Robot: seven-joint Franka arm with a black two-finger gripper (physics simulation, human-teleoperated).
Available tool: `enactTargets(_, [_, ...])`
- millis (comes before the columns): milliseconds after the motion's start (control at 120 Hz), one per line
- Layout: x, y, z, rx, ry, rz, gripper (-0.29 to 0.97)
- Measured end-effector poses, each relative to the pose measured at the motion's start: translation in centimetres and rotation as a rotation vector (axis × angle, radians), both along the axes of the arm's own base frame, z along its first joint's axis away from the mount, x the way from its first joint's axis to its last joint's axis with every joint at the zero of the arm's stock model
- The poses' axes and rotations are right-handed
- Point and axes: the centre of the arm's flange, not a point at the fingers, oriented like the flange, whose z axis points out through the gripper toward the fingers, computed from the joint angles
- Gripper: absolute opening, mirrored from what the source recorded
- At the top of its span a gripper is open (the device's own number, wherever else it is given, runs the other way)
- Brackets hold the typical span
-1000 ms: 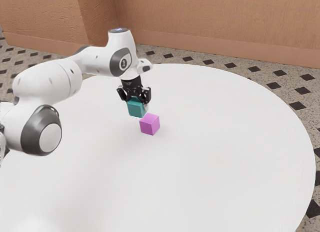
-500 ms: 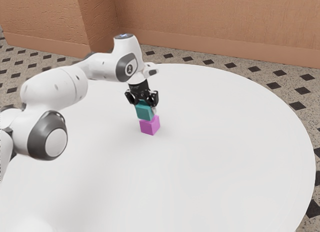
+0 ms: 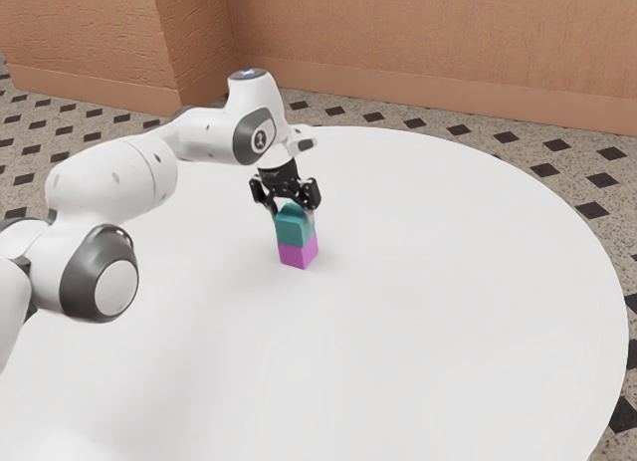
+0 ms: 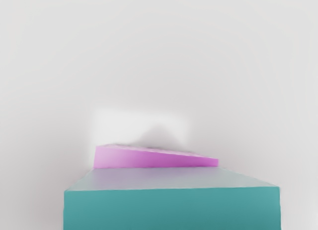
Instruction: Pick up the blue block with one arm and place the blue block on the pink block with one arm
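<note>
The blue-green block (image 3: 293, 223) rests on top of the pink block (image 3: 297, 250) near the middle of the round white table (image 3: 448, 312). My gripper (image 3: 287, 202) hangs right over the stack, its black fingers spread wider than the block's top, so it is open. In the wrist view the blue-green block (image 4: 171, 205) lies blurred just under my hand, and a strip of the pink block (image 4: 149, 158) shows beyond it.
The arm reaches in from the exterior view's left over the table. A tiled floor (image 3: 557, 152) and a brown wall (image 3: 428, 33) lie beyond the table's far edge.
My gripper carried the blue-green block to the right and down onto the pink block. Its fingers have since spread apart and let go of it.
</note>
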Motion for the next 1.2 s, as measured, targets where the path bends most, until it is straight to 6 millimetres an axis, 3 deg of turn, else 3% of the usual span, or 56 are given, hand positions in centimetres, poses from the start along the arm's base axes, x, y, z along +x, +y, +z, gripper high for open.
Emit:
enactTargets(142, [0.1, -0.8, 2.2, -0.008, -0.026, -0.017, 0.65])
enactTargets(308, [-1.2, -2.6, 8.7, 0.038, -0.042, -0.062, 0.66])
enactTargets(500, [-8.2, -5.7, 17.2, 0.156, 0.022, -0.122, 0.67])
enactTargets(633, [-13.2, -6.0, 17.6, 0.19, 0.116, -0.142, 0.68])
enactTargets(725, [-17.0, -5.3, 19.7, 0.204, 0.146, -0.143, 0.68])
enactTargets(792, [-18.6, -6.3, 21.0, 0.225, 0.157, -0.166, 0.68])
enactTargets(958, [-19.9, -7.8, 22.9, 0.283, 0.193, -0.19, 0.68])
enactTargets(1117, [-20.2, -7.6, 23.7, 0.305, 0.21, -0.18, 0.68])
enactTargets(1200, [-20.2, -7.5, 25.5, 0.309, 0.187, -0.17, 0.68])
